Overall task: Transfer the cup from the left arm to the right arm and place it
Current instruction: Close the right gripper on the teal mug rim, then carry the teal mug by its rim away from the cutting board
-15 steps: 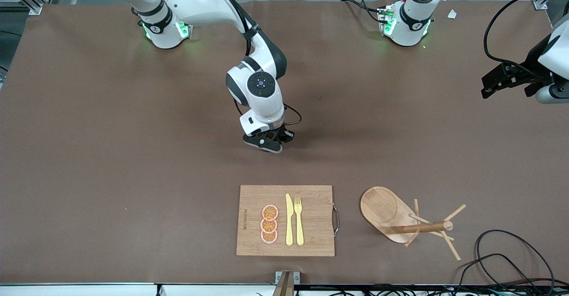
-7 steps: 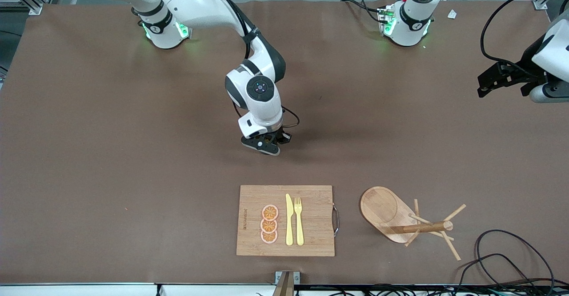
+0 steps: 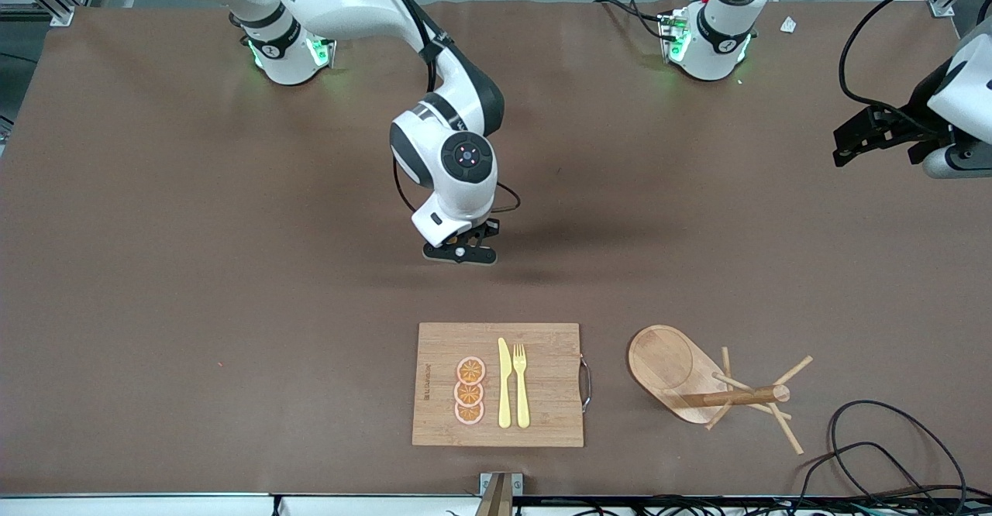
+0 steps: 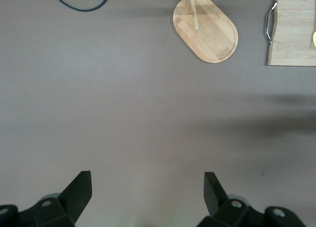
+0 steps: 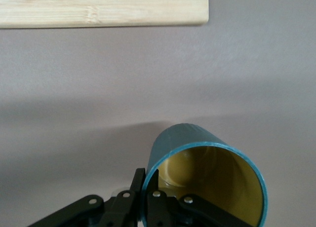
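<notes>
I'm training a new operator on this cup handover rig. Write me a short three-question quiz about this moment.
1. True or false: the right tool is clamped on the rim of the cup.
2. Which arm waits with its tool open at its own end of the table? A) left B) right
3. Fill in: on the cutting board, beside the orange slices, lie a yellow knife and a yellow ____.

Key:
1. True; one finger sits inside the teal wall, one outside.
2. A; the left tool holds nothing.
3. fork
</notes>
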Controlling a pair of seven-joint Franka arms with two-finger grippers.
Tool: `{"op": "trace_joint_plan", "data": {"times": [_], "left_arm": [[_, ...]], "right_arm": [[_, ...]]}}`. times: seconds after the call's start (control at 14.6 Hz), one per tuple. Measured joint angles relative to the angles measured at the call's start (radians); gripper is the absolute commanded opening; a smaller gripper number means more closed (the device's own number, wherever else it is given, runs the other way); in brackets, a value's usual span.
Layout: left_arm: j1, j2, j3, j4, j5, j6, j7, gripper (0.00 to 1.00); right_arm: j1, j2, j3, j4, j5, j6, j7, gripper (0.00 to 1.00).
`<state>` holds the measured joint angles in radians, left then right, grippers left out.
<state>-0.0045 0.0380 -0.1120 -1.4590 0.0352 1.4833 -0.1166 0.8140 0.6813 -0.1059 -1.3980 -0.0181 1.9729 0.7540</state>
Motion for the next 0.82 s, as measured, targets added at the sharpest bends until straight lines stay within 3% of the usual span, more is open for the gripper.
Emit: {"op": "trace_joint_plan", "data": {"times": [0.14, 0.34, 0.82], "left_arm": [[-0.001, 0.000, 0.000, 0.000, 0.000, -0.001, 0.000, 1.00], [-0.001, -0.001, 0.000, 0.000, 0.000, -0.002, 0.000, 1.00], [-0.002, -0.001, 0.000, 0.001, 0.000, -0.003, 0.000, 1.00]], "right_arm": [[0.008, -0.008, 0.005, -0.011, -0.047, -0.004, -0.074, 0.00], [0.006, -0.066, 0.004, -0.089, -0.049, 0.014, -0.242, 0.00], [-0.154, -0.445, -0.005, -0.572, -0.050, 0.155, -0.601, 0.00]]}}
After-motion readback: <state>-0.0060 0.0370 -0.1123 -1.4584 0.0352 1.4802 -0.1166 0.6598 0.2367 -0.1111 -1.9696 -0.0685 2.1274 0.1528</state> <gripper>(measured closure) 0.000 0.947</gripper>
